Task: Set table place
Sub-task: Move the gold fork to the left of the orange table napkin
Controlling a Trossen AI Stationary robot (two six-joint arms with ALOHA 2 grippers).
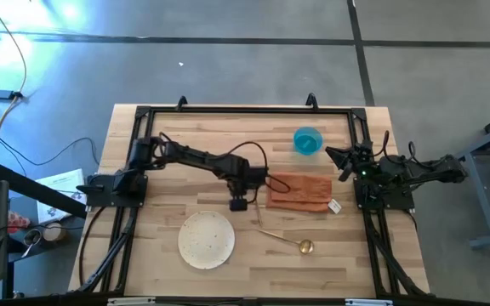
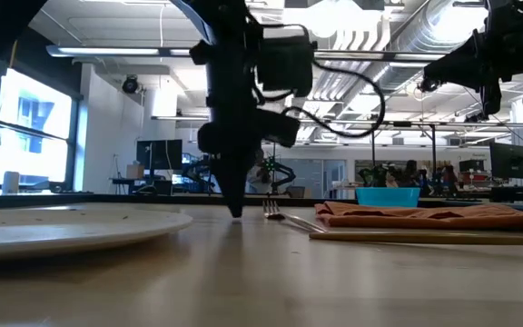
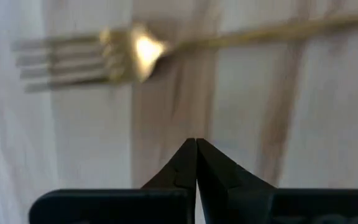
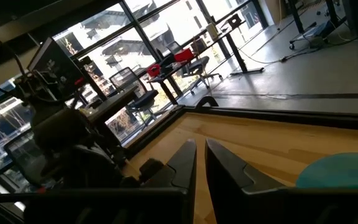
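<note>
The gold fork (image 3: 135,50) lies flat on the wooden table (image 1: 160,144); its tines also show in the low view (image 2: 271,209). My left gripper (image 3: 196,143) (image 1: 239,202) is shut and points down at the wood just beside the fork, between the plate and the napkin. The speckled white plate (image 1: 207,239) lies near the front edge. The gold spoon (image 1: 289,240) lies to its right. The rust-orange napkin (image 1: 300,192) lies flat at the centre right. The blue bowl (image 1: 307,140) stands behind it. My right gripper (image 4: 201,152) is shut and empty, raised at the table's right side (image 1: 340,161). My left gripper's shut fingertips (image 2: 236,213) point straight down at the tabletop, a short way from the fork's tines. I cannot tell whether they touch the wood. They do not touch the fork.
A black rail frame (image 1: 245,110) borders the table. The left arm (image 1: 194,157) reaches across the table's middle from the left. Bare wood lies at the far left and along the front right.
</note>
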